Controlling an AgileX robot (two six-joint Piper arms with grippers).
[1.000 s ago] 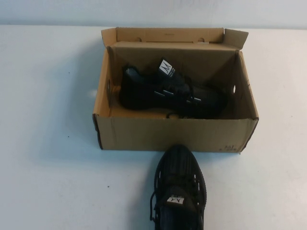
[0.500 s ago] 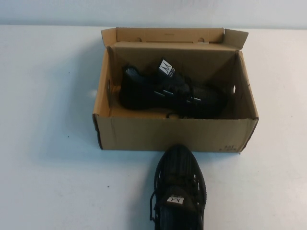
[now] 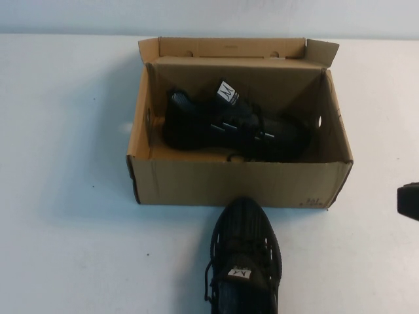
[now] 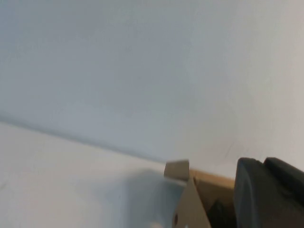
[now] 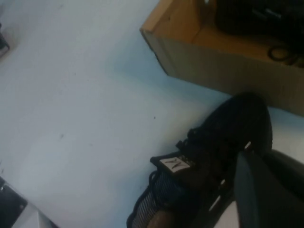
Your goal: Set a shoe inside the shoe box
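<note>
Looking down, we see one shoe (image 3: pixel 244 261) on the worktop (image 3: pixel 65 229) just near of the shoe box (image 3: pixel 239 184); another shoe (image 3: pixel 229 127) lies inside. The right gripper (image 3: pixel 408 199) shows at the right edge and the left gripper (image 4: pixel 266 194) hangs left of the box; we cannot tell the state of either's fingers.

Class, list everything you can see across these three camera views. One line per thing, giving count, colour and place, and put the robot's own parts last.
shoe box: one, brown cardboard, lid flap open, on the table's middle toward the far side.
shoe in the box: one, black with a white tongue label, lying on its side inside the shoe box.
shoe on the table: one, black with a white tongue label, upright in front of the box, toe against or close to its near wall.
table: one, white, under everything.
right gripper: one, black, at the high view's right edge, beside the box; only a corner shows.
left gripper: one, black, seen only in its wrist view, near a box corner.
</note>
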